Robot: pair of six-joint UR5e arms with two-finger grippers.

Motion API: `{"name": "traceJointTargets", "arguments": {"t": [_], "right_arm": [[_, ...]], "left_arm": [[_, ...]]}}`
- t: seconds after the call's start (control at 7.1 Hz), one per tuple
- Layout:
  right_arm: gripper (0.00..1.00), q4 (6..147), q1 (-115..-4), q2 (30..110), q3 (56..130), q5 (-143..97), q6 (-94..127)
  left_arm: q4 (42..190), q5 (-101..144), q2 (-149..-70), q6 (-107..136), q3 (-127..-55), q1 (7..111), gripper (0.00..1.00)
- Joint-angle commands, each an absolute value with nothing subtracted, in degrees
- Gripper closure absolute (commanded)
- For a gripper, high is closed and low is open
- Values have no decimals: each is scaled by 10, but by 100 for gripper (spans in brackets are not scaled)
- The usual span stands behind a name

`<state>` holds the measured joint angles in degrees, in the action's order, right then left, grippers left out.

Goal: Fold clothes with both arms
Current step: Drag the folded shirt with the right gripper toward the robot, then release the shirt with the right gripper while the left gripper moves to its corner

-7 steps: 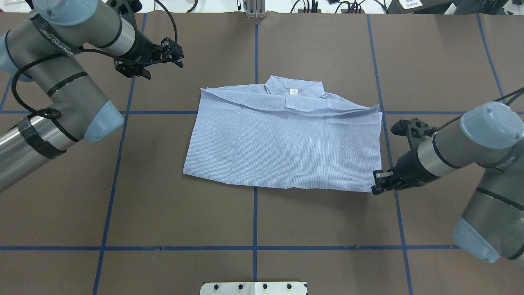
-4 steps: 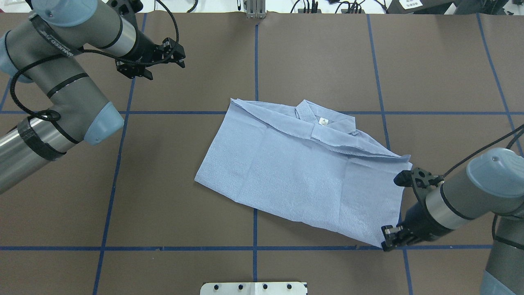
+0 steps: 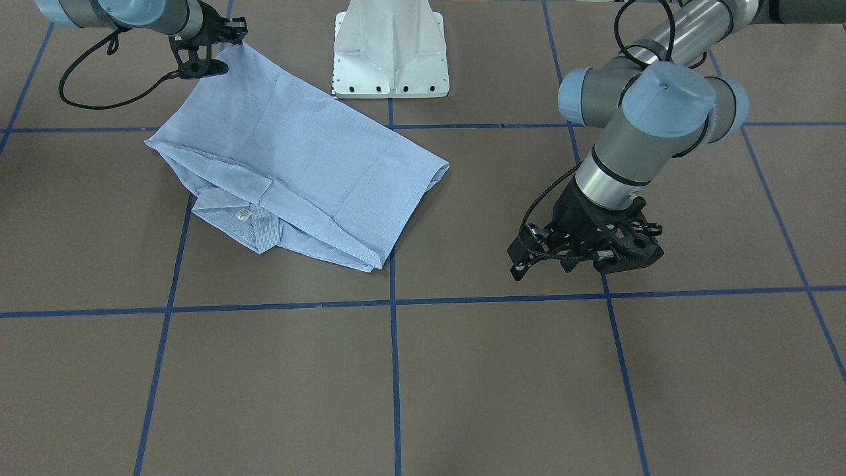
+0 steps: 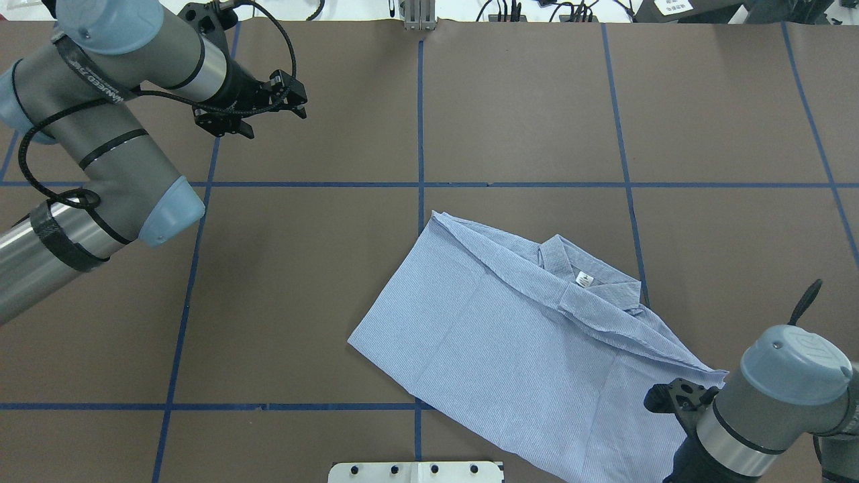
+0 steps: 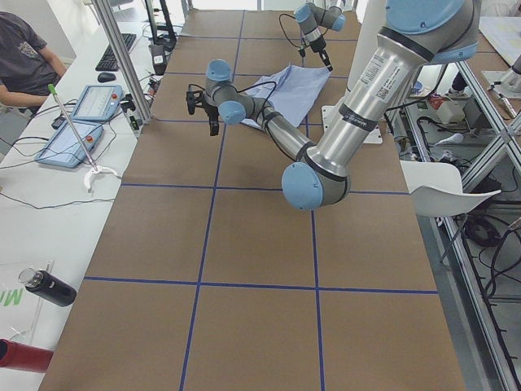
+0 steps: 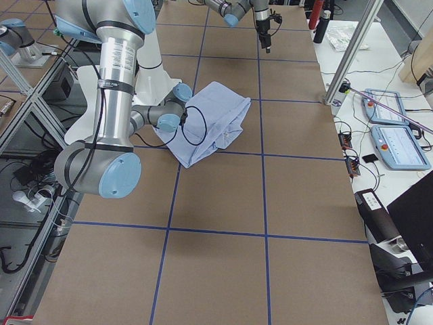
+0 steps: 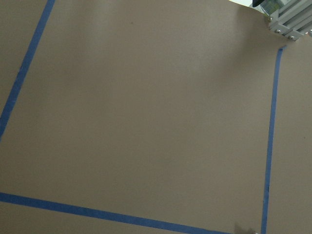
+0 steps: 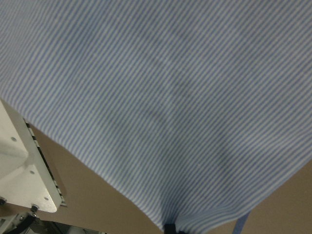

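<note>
The light blue striped shirt lies folded and skewed on the brown table, collar and white neck label facing up. It also shows in the front view and fills the right wrist view. My right gripper is shut on the shirt's corner nearest the robot and holds it slightly raised. In the overhead view only its wrist shows, at the bottom right. My left gripper hovers open and empty over bare table at the far left, well away from the shirt; it also shows in the front view.
The white pedestal base stands beside the held edge of the shirt, at the table's near middle. Blue tape lines divide the brown table cover into squares. The left wrist view shows mostly bare cover and tape.
My right gripper has dragged the shirt toward the robot and to its right, turning it clockwise in the overhead view. The left arm has barely moved.
</note>
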<state>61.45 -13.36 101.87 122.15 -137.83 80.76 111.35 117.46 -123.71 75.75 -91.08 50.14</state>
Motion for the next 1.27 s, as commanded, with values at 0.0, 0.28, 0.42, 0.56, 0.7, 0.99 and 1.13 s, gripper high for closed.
{"name": "traceJointTargets", "arguments": {"t": [0.0,0.28,0.42,0.56,0.7,0.99,1.13], "right_arm": [[1,614,-132,1025,1221,-1372,858],[0,613,-232,996,1220,-1371,860],[0,613,-290,963,1216,-1369,855],[0,613,-350,930,1214,-1368,849],[0,614,-401,908,1210,-1368,836],[0,613,-469,885,1206,-1368,780],[0,614,-483,878,1205,-1368,774]], "left_arm": [[1114,1156,-1237,758,-913,481,1],[1114,1156,-1222,767,-950,437,1],[1114,1156,-1199,807,-982,411,1],[1114,1150,-1198,850,-994,378,2],[1114,1126,-1200,903,-996,331,2],[1116,1086,-1197,963,-1007,264,3],[1116,1072,-1196,975,-1005,236,6]]}}
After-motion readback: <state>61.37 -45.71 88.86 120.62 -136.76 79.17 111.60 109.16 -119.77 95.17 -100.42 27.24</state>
